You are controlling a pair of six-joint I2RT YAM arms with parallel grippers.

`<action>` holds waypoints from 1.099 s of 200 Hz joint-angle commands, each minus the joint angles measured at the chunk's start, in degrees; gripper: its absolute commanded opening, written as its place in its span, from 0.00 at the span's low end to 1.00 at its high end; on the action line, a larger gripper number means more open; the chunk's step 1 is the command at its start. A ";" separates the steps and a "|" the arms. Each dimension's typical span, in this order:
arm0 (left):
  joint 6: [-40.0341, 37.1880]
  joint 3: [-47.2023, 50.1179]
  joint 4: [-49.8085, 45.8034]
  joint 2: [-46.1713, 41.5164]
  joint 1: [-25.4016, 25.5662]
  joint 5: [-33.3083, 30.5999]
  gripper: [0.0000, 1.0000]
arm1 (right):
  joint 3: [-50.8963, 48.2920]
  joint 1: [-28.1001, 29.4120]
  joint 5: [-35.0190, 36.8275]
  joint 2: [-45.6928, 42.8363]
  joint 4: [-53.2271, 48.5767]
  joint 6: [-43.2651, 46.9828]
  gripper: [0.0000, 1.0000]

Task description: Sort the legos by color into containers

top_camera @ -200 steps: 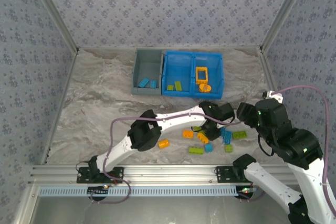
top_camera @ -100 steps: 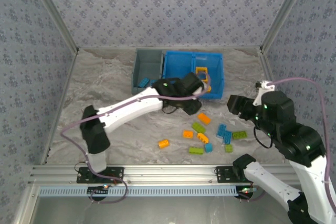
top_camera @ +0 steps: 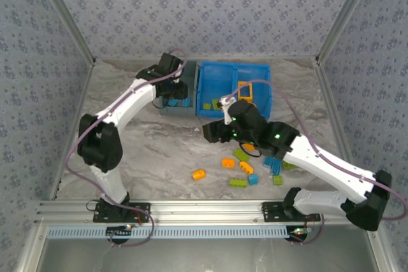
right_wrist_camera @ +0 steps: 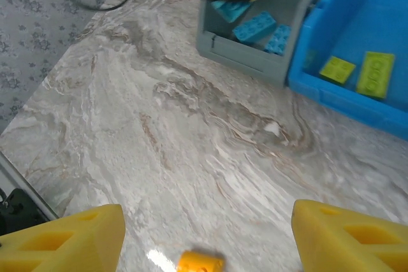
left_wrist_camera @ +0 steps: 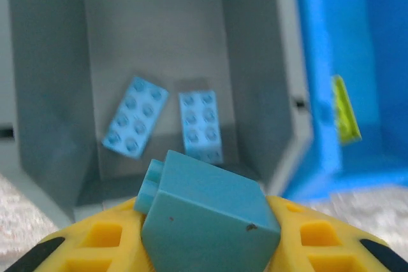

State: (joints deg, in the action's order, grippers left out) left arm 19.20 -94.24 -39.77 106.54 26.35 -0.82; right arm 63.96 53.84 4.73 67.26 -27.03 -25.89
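On the left, our left hand [left_wrist_camera: 207,240] is clamped on a blue brick [left_wrist_camera: 210,211] and hangs over the grey bin [left_wrist_camera: 153,30], where two other bricks [left_wrist_camera: 135,116] of the same blue lie on its floor. We judge the drop is the step in hand: the fingers need only part. Just beside it, the blue bin [top_camera: 233,114] holds green bricks [right_wrist_camera: 374,73] in its left compartment and the orange frame [top_camera: 245,88] in its right. Further right, our right hand [right_wrist_camera: 204,227] hovers with fingers apart above the counter [top_camera: 140,138]. An orange brick [right_wrist_camera: 199,262] lies below it, at the edge of the loose legos [top_camera: 248,170], and seems its likely pick.
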 commanded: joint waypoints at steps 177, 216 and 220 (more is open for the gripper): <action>11.24 -18.33 -0.16 17.47 -5.52 10.97 0.68 | 1.44 6.95 12.80 9.24 7.45 3.13 0.74; 13.55 -8.12 3.09 5.16 -5.37 9.59 0.72 | -2.88 13.04 13.47 12.21 0.64 3.00 0.79; 13.66 -6.72 3.56 3.45 -5.23 9.71 0.73 | -3.29 13.97 13.07 12.73 0.10 3.60 0.80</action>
State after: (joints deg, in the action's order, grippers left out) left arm 30.85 -105.67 -39.53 121.32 20.91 8.99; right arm 63.40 63.53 16.78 76.95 -20.27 -23.88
